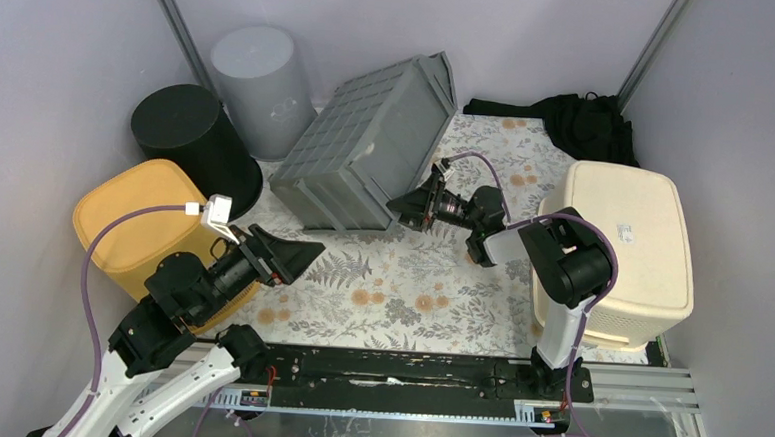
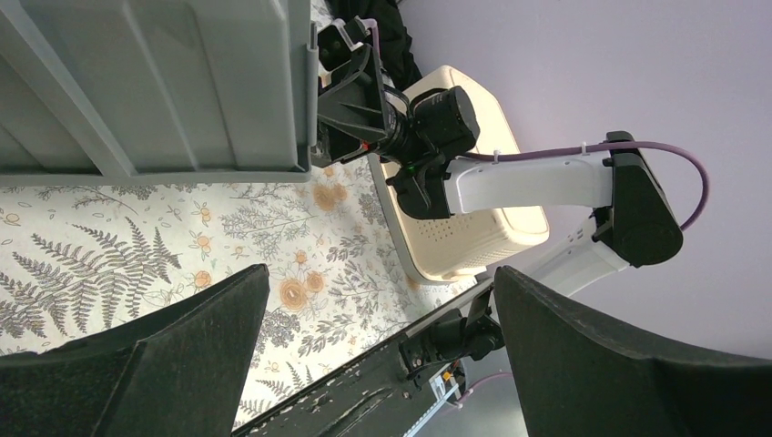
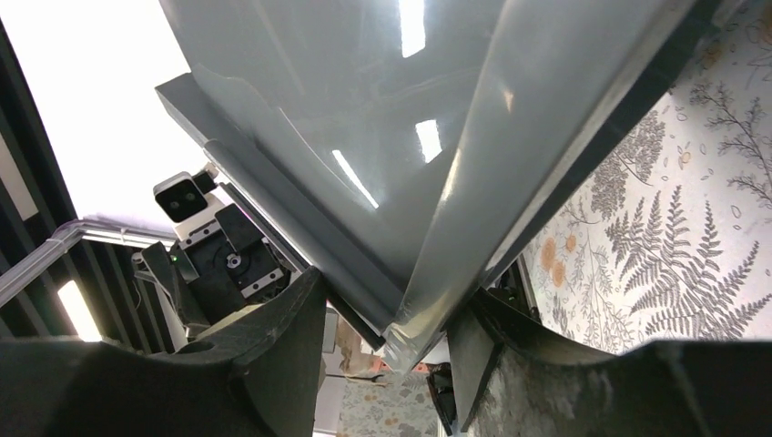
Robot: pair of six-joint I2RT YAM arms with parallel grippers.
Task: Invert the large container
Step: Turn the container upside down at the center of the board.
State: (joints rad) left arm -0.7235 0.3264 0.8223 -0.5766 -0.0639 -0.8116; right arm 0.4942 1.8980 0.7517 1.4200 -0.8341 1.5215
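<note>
— Large grey container first: where do you have it?

— I have it at the back of the floral table cover, a little left of centre. It is tipped over at a slant, so its ribbed base faces up and to the left in my overhead view and its rim points to the right and down.

— Anything gripping it?

— Yes. My right gripper reaches in from the right and is clamped on the rim at the near right corner. In the right wrist view, one finger sits on each side of the glossy grey wall. The left wrist view shows the same bite on the rim edge from the side.

— Is its low edge on the cover?

— I cannot tell; there is shadow under it.

— And your left gripper?

— Its jaws are wide apart with nothing between them. It hangs over the near left part of the cover and points towards the container, near it but apart from it.

— What stands around?

— A black bin and a pale grey round bin stand just left of the container, by the back wall. A yellow bin is beside my left arm. A cream container stands on the right, with a black cloth behind it.
</note>
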